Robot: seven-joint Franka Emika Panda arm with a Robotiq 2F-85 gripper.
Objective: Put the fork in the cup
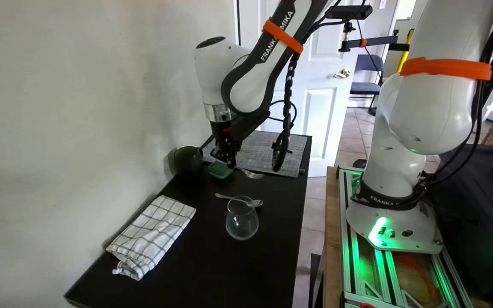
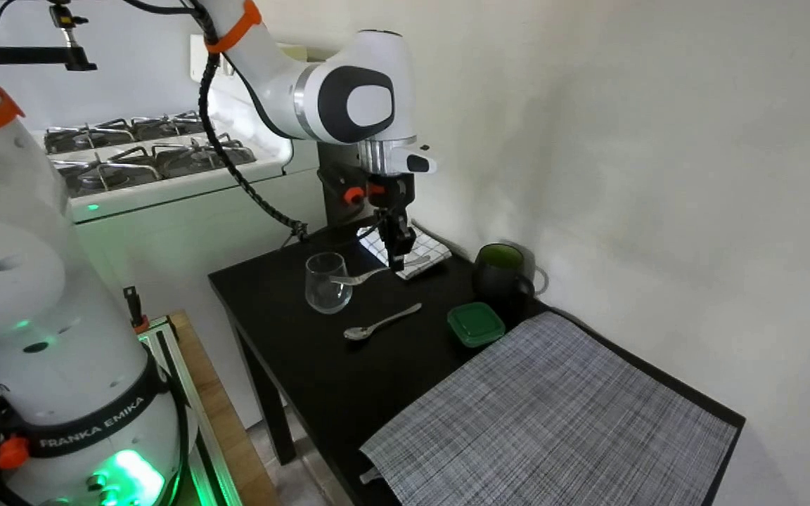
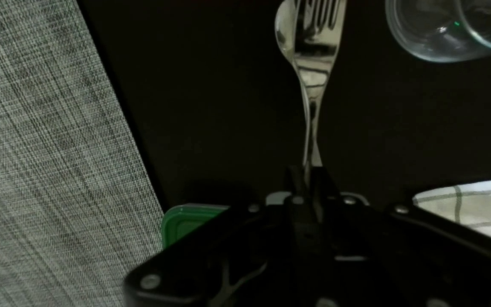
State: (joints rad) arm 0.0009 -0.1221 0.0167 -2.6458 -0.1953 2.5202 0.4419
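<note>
My gripper is shut on the fork's handle; it shows in both exterior views [image 1: 231,162] [image 2: 396,264] and the wrist view [image 3: 307,178]. The silver fork [image 1: 253,175] [image 2: 354,280] [image 3: 316,59] is held roughly level above the table, tines pointing away from the jaws. In the wrist view it overlaps a spoon [image 3: 285,32] lying below it. A clear stemless glass [image 1: 242,224] [image 2: 328,294] [image 3: 424,46] stands upright on the table, apart from the fork. A dark mug with a green inside [image 1: 188,162] [image 2: 495,277] stands by the wall.
A green-lidded container [image 1: 220,170] [image 2: 475,325] sits beside the mug. The spoon [image 1: 256,203] [image 2: 384,323] lies near the glass. A checked towel [image 1: 156,233] [image 2: 436,254] lies along the wall. A grey placemat [image 1: 268,149] [image 2: 553,422] covers one table end.
</note>
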